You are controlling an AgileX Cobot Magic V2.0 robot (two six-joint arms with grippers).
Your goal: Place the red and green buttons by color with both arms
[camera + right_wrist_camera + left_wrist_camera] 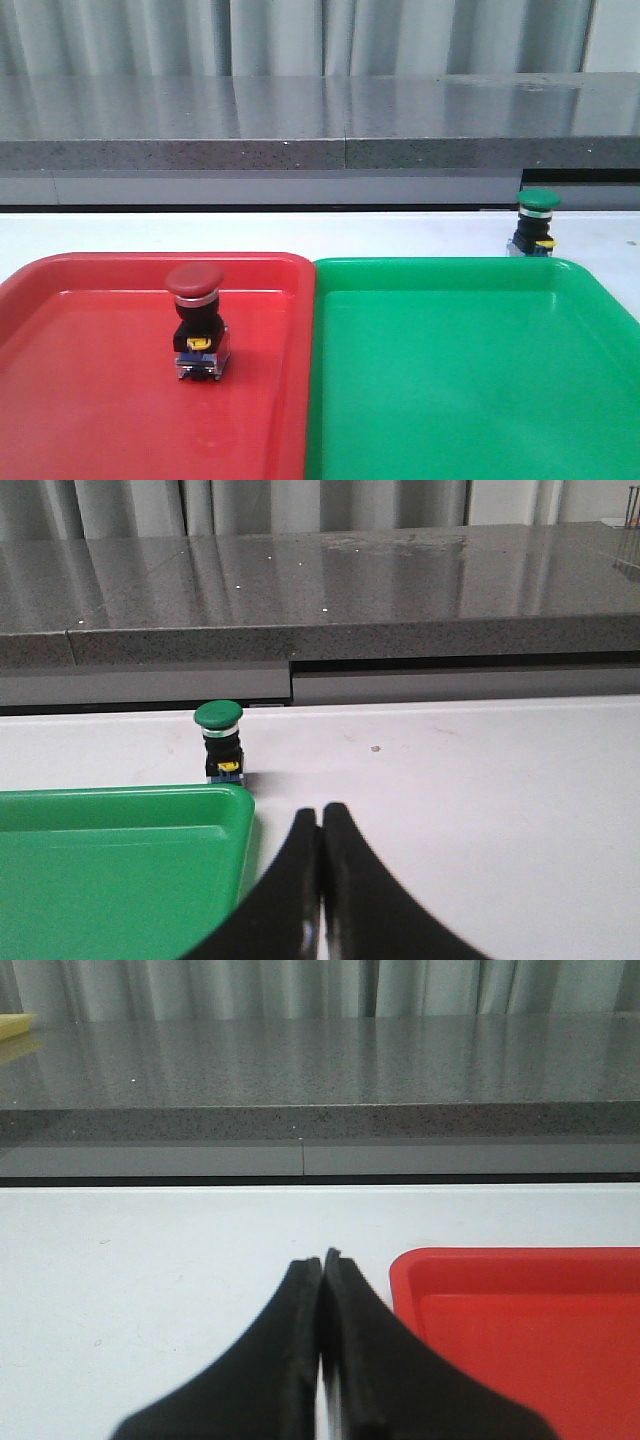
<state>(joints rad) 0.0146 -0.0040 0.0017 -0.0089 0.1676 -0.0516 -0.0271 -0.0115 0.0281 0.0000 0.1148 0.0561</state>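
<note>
Upright, cap uppermost, the red button (pixel 198 322) stands inside the red tray (pixel 60 400) at lower left of the front view, its yellow tab facing the camera. Equally upright, the green button (pixel 535 222) sits on the white table (pixel 150 232) at right, just beyond the green tray (pixel 470 400). Both the left gripper (pixel 322 1260) and right gripper (pixel 320 815) have fingers pressed together, holding nothing.

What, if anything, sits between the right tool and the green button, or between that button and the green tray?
Nothing visible. In the right wrist view only bare white table lies between the closed right tool and the upright green button. The button stands just behind the green tray; only the tray's raised rim separates them.
</note>
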